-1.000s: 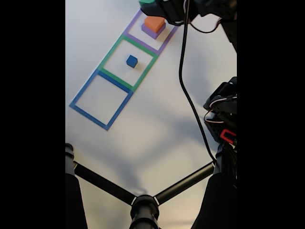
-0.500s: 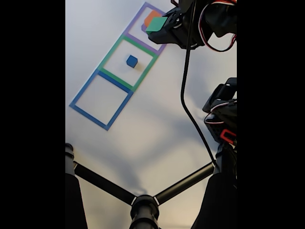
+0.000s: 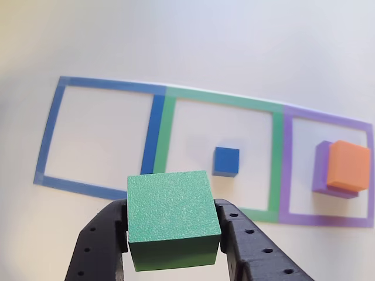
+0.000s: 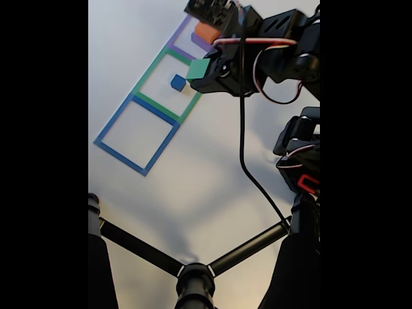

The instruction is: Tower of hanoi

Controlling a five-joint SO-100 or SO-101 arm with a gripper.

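Gripper, black, two perforated plastic fingers, seen from the other view rising from the lower edge: closed against the left and right faces of a green textured cube, which is held clear of the white tabletop. Behind it, three taped square outlines in a row: blue outline at left; green outline in the middle, containing one small blue cube; purple outline at right, containing a purple flat block with an orange cube resting on it, offset toward the right. Fixed view: same gripper with green cube clamped, hanging above the right edge of the green outline, just beside the small blue cube; orange cube partly hidden by the arm; blue outline below left; black tripod legs across the bottom.
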